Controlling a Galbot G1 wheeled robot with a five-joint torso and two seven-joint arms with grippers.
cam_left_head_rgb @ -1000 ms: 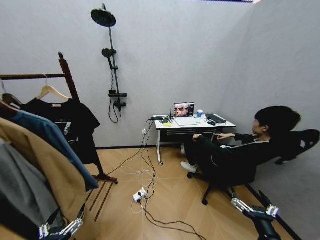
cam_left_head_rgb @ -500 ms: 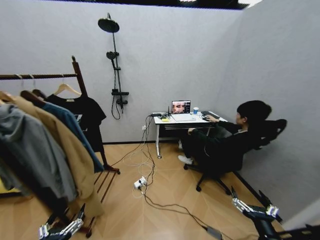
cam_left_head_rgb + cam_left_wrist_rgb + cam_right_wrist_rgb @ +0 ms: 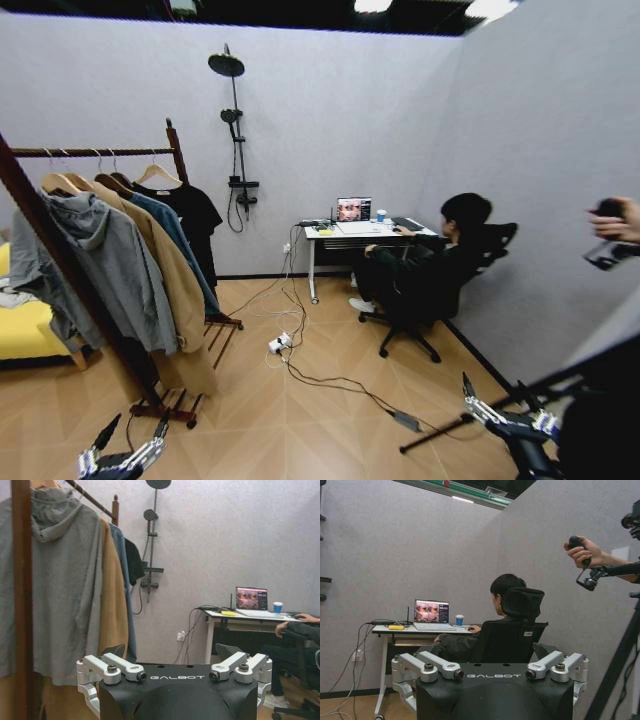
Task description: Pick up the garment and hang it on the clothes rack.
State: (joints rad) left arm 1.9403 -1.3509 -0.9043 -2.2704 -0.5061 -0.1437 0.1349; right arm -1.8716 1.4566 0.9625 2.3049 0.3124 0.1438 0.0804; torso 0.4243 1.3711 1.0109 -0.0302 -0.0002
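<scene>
Beside the clothes rack [image 3: 100, 152], floor cables [image 3: 310, 375], desk [image 3: 350, 232].

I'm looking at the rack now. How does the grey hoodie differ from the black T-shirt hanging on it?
The grey hoodie hangs at the near end of the clothes rack, while the black T-shirt hangs at the far end, beside the far post. The grey hoodie is light grey with a hood and long sleeves, whereas the black T-shirt is black with short sleeves. Both hang from wooden hangers on the top bar.
</scene>
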